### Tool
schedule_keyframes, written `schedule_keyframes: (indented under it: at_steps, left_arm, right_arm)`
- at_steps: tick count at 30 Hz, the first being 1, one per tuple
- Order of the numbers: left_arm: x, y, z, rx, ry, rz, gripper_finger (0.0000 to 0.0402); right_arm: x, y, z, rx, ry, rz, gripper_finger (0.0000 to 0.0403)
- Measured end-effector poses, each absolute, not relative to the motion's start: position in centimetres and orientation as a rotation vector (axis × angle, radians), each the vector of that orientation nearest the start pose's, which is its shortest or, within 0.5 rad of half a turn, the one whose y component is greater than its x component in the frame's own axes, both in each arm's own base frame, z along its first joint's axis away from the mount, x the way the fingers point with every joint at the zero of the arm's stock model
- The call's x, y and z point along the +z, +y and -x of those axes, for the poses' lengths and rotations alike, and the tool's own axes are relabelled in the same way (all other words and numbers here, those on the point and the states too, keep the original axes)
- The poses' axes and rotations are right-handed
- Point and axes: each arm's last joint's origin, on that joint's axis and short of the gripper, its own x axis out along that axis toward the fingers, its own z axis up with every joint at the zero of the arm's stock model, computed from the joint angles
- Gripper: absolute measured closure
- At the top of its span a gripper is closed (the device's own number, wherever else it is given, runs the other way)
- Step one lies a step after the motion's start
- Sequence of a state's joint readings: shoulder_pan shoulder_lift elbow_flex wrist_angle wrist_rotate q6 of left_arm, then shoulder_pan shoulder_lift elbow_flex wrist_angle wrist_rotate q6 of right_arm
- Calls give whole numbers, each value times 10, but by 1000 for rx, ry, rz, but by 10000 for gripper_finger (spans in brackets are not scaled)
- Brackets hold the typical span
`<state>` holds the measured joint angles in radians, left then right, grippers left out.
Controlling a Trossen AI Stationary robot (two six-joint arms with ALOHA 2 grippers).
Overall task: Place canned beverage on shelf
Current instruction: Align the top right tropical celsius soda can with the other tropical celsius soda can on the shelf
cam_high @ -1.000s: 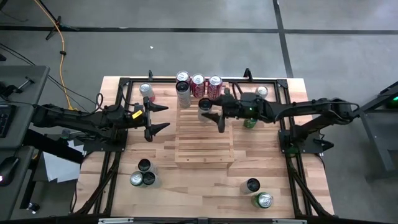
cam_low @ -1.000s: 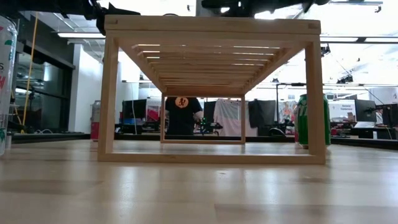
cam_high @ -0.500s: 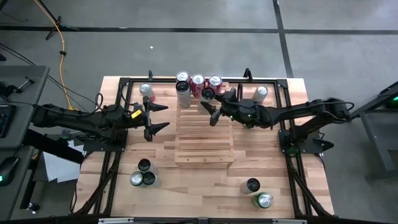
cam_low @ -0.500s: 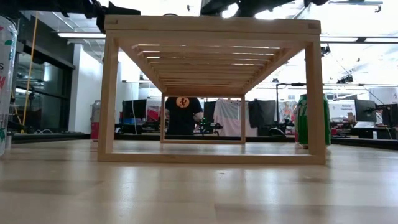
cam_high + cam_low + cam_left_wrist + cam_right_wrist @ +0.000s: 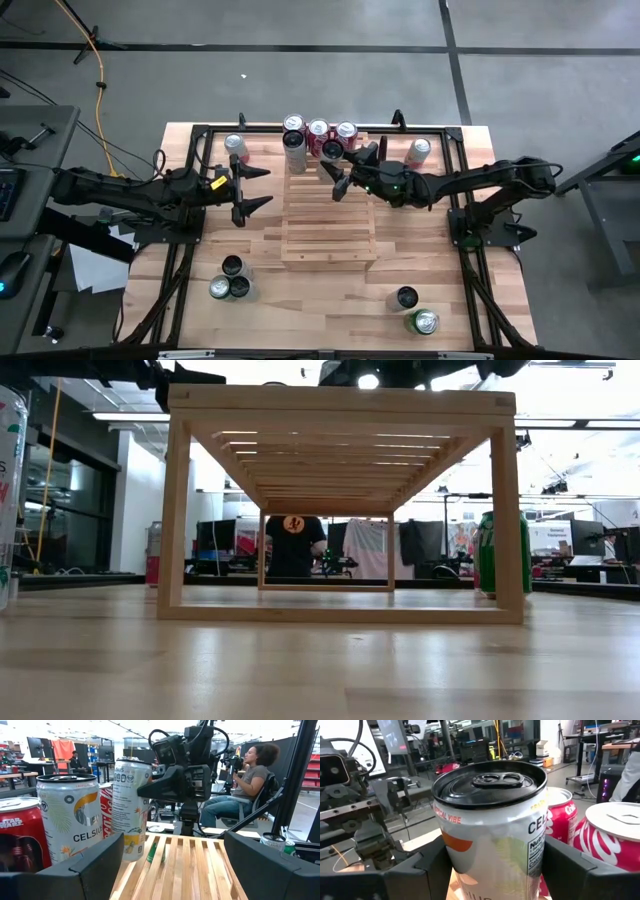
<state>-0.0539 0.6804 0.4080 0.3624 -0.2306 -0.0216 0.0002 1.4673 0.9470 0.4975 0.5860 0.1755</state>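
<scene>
The white Celsius can [image 5: 492,827] with a black lid sits between the fingers of the right gripper [image 5: 338,172], which press on both its sides, so the gripper is clamped on it; in the high view it shows just above the frame's centre, at the upper edge of the shelf [image 5: 328,225]. In the left wrist view the same can [image 5: 131,807] hangs above the slats with a gap under its base, clear of the wood. The shelf, a light-wood rack of parallel slats, lies in the middle of the high view on the butcher-block table [image 5: 320,300]; in the low view it [image 5: 340,400] fills the centre as an open frame standing on four legs. Along the shelf's upper end in the high view stand a second white Celsius can [image 5: 294,150] and a row of red cans [image 5: 320,133], just left of and above the held can. The left gripper [image 5: 252,187] hovers at centre-left, just off the shelf's left side, its fingers spread wide with nothing between them. A silver-topped can [image 5: 235,145] stands at the upper left of the table and another [image 5: 420,149] at the upper right. Three cans [image 5: 230,280] cluster at lower left, and two more [image 5: 414,310] at lower right. In the low view a green can [image 5: 487,550] shows right of centre. A seated person [image 5: 235,785] appears in the upper right of the left wrist view.
</scene>
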Motion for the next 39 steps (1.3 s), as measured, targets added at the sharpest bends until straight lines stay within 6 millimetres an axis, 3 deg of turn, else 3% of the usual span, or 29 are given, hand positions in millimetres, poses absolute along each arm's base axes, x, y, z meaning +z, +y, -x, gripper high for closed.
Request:
schedule_keyframes:
  at_steps: [9, 20, 31, 39]
  left_arm:
    - [271, -2, -163, 176, -100, 31, 67]
    - [270, -2, -163, 184, -87, 53, 67]
    - [268, -2, -163, 183, -79, 85, 67]
    - [270, -2, -163, 183, -90, 79, 67]
  right_arm:
    - [298, -16, -329, -611, 15, -122, 168]
    - [318, -16, -370, -611, 190, -32, 168]
    - [316, -32, -371, -668, 169, -139, 168]
    - [313, -32, -372, -662, 179, -157, 168]
